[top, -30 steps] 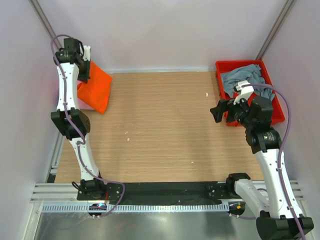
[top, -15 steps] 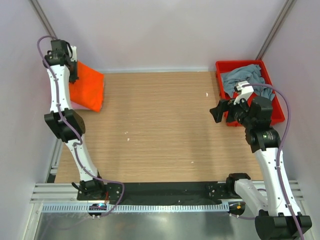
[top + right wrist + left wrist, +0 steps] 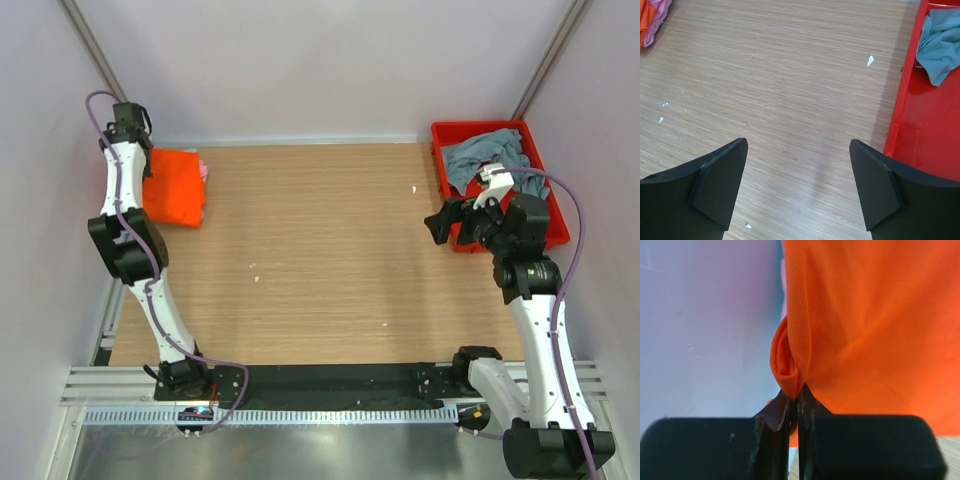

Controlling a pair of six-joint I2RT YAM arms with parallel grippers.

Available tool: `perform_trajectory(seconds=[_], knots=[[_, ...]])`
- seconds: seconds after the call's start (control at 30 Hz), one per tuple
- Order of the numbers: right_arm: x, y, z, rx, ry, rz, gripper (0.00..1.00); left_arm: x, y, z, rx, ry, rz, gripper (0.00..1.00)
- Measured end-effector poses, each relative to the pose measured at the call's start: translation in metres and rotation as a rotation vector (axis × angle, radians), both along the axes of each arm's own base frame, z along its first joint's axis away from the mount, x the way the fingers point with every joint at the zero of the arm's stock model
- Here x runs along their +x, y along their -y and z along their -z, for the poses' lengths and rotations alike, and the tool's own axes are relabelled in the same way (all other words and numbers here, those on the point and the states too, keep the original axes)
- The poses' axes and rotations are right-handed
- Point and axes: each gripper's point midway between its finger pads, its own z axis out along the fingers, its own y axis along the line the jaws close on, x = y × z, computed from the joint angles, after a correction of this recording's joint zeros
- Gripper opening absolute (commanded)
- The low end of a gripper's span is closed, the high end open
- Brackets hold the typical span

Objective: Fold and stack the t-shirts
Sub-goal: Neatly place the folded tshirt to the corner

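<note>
Pinching a rolled edge of the orange shirt [image 3: 865, 330], the left gripper [image 3: 797, 401] shows in its own wrist camera with both tips pressed together on the cloth. The rest of the shirt spreads beyond the tips. I cannot tell from this view whether the cloth already rests on anything.

From the top camera, the orange shirt sits as a folded block right across the table [image 3: 320, 260] from the red bin [image 3: 546, 150], at about the same depth. A sliver of pink shirt [image 3: 204, 170] peeks out on the edge facing the bin, so I judge the step in hand to be setting orange onto the stack. A grey-blue shirt [image 3: 485, 150] lies crumpled inside the bin. The right gripper [image 3: 440, 222] hangs just outside the bin, on the side facing the stack.

From the right wrist camera, that gripper's fingers [image 3: 720, 182] stand wide apart and hold nothing, with bare wood below and the bin's wall close beside them.

To do this well, the left arm should settle the cloth fully before letting go. It should then part its tips and draw back along the fold line, not across it, so the edge is not dragged. The orange edges should sit square over the pink.
</note>
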Motion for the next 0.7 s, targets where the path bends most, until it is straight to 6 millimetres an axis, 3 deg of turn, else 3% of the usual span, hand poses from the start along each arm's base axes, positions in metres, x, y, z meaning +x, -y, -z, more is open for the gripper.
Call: perform_trajectory(seconds=[0.1,0.13,0.17,0.2,0.27,0.37,0.47,0.57,0.7], knots=[[0.0,0.003,0.003,0.013,-0.011,0.011,0.89,0.006,-0.012,-0.003,0.07,0.015,-0.017,0.1],[0.0,0.004,0.004,0.018,-0.014,0.015,0.89,0.009,-0.017,-0.005,0.091,0.023,-0.025,0.18],[0.0,0.004,0.004,0.022,-0.015,0.017,0.89,0.011,-0.02,-0.006,0.111,0.031,-0.033,0.42],[0.0,0.005,0.004,0.025,-0.016,0.018,0.89,0.012,-0.024,-0.008,0.134,0.033,-0.043,0.5],[0.001,0.005,0.004,0.03,-0.014,0.019,0.91,0.014,-0.029,-0.01,0.166,0.05,-0.066,0.98],[0.001,0.005,0.003,0.036,-0.013,0.022,0.94,0.011,-0.026,-0.007,0.182,0.073,-0.088,1.0],[0.001,0.006,0.002,0.039,-0.011,0.025,1.0,-0.003,-0.004,0.006,0.163,0.061,-0.063,0.99],[0.002,0.008,0.002,0.032,-0.008,0.033,1.0,-0.016,0.038,0.006,0.097,0.086,0.014,1.0],[0.005,0.02,0.006,-0.014,-0.009,0.089,1.0,-0.035,0.106,-0.032,-0.086,0.246,0.15,0.99]])
